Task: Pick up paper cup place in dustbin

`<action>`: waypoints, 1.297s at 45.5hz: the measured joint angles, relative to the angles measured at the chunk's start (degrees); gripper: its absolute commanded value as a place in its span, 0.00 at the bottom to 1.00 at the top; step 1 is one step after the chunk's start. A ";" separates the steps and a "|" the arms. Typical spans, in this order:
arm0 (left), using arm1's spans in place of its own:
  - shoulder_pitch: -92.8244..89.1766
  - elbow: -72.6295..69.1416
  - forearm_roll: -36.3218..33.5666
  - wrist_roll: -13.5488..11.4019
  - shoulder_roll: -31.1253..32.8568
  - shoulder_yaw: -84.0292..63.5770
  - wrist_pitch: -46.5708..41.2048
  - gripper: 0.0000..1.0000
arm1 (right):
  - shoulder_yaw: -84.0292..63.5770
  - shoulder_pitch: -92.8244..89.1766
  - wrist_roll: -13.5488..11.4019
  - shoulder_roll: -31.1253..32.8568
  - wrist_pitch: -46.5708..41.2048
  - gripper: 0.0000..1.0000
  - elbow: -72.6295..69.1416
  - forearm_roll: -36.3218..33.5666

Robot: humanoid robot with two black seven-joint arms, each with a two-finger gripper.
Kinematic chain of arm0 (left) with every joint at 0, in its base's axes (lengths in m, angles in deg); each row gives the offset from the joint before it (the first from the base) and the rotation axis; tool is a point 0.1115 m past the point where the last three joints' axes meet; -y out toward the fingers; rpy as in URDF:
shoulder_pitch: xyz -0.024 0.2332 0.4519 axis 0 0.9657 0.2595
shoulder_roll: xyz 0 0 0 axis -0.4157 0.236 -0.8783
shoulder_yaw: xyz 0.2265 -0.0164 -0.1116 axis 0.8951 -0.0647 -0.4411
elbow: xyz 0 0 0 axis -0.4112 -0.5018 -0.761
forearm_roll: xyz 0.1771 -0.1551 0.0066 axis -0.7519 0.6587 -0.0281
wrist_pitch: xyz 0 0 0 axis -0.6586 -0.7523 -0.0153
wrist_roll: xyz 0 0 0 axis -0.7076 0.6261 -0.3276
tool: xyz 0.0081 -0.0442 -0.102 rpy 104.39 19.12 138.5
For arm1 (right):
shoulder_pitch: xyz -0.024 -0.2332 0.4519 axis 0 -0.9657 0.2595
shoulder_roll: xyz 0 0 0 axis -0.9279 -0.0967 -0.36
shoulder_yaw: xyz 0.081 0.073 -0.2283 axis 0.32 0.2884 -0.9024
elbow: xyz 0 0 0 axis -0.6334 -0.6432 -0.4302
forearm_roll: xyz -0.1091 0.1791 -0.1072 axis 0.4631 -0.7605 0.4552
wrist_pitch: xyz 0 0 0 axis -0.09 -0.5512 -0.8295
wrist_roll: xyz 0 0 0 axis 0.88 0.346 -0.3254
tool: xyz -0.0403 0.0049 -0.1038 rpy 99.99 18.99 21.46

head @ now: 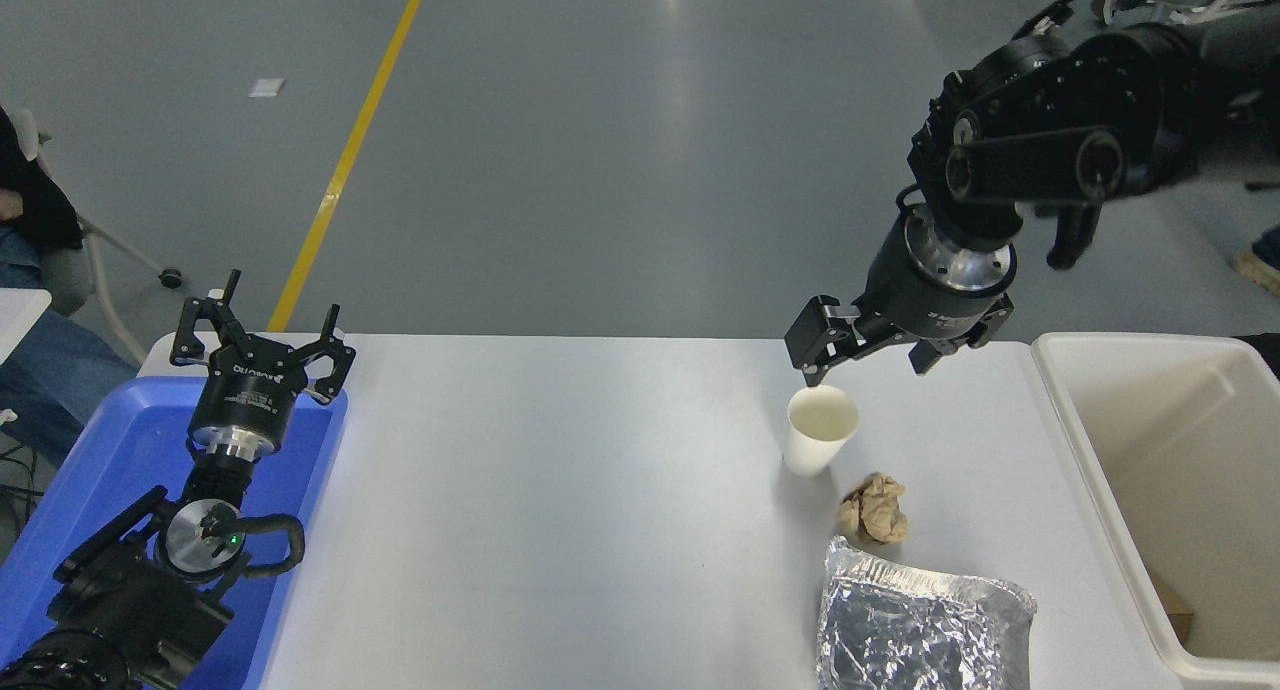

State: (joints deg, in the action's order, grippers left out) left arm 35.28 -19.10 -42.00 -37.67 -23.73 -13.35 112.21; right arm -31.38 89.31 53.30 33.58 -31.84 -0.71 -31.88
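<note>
A plain white paper cup (820,429) stands upright on the white table (560,490), right of centre. My right gripper (868,362) hangs open well above the cup, nothing held. The cream-white dustbin (1165,490) sits at the table's right end. My left gripper (262,335) is parked open over the blue tray at the lower left.
A crumpled brown paper ball (874,508) lies just in front of the cup, with a crinkled foil bag (915,625) nearer the front edge. A blue tray (90,490) covers the left end. A seated person's leg (40,370) shows at the far left.
</note>
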 measured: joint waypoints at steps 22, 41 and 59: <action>0.01 0.00 -0.03 -0.05 0.00 0.00 0.00 1.00 | 3.14 -21.46 -3.28 -1.40 12.41 1.00 16.24 3.72; 0.01 0.00 0.01 -0.06 0.00 0.00 0.00 1.00 | 5.40 -29.53 -3.83 -1.69 14.52 0.53 20.82 6.33; 0.01 0.01 -0.02 -0.06 0.00 0.00 0.04 1.00 | 6.05 -32.72 -3.92 -1.82 14.45 0.00 22.95 6.77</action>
State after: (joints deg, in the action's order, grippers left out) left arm 35.29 -19.09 -42.01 -37.73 -23.73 -13.35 112.25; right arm -25.32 56.59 49.38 31.76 -17.40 22.25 -25.11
